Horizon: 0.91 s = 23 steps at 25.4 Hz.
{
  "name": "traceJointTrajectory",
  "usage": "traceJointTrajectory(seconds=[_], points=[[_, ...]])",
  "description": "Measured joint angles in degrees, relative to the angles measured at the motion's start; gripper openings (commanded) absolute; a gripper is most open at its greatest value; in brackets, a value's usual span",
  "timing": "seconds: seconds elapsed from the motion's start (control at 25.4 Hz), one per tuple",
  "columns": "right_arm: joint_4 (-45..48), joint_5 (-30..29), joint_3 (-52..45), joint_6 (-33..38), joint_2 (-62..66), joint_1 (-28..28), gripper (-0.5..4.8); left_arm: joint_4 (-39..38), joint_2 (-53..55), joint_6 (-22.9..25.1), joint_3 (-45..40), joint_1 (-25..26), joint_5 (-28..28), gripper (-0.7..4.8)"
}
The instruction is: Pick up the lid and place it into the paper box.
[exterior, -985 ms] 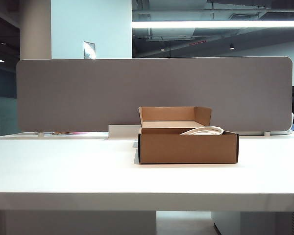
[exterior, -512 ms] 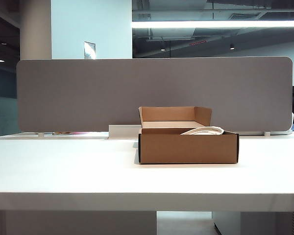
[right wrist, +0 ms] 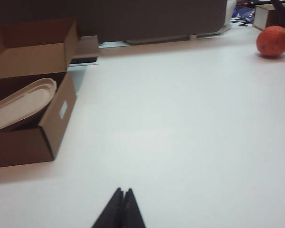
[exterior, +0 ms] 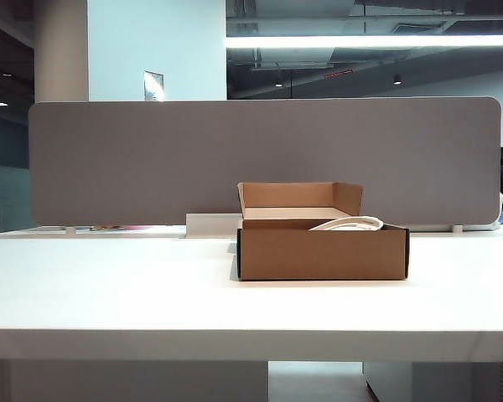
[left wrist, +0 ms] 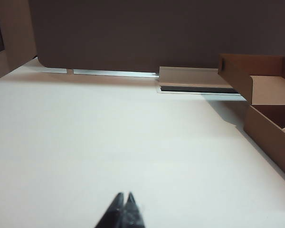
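Off-white, the lid lies tilted inside the box, one edge propped on the rim, and we see only part of it past the cardboard wall. Left gripper and right gripper hang over the table, well apart from the box, jaws pressed together on nothing; only their dark tips show.
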Motion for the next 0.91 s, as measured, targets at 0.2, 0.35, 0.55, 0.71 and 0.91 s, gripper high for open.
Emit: traceJointTrajectory(seconds=[0.2, 0.35, 0.55, 0.71, 0.91], points=[[5.40, -3.82, 0.00, -1.64, 0.00, 0.00, -0.06, -0.02, 0.00, 0.00, 0.00, 0.00, 0.02, -0.03], [6.38, -3.93, 0.00, -1.66, 0.00, 0.00, -0.05, 0.00, 0.00, 0.00, 0.00, 0.00, 0.02, -0.03], [4.55, -3.96, 0.00, -1.64, 0.00, 0.00, -0.05, 0.00, 0.00, 0.00, 0.00, 0.00, 0.00, -0.03], [3.85, -3.96, 0.00, -1.64, 0.00, 0.00, -0.05, 0.00, 0.00, 0.00, 0.00, 0.00, 0.02, -0.03], [3.85, -3.96, 0.00, -1.64, 0.00, 0.00, -0.05, 0.00, 0.00, 0.00, 0.00, 0.00, 0.02, -0.03]])
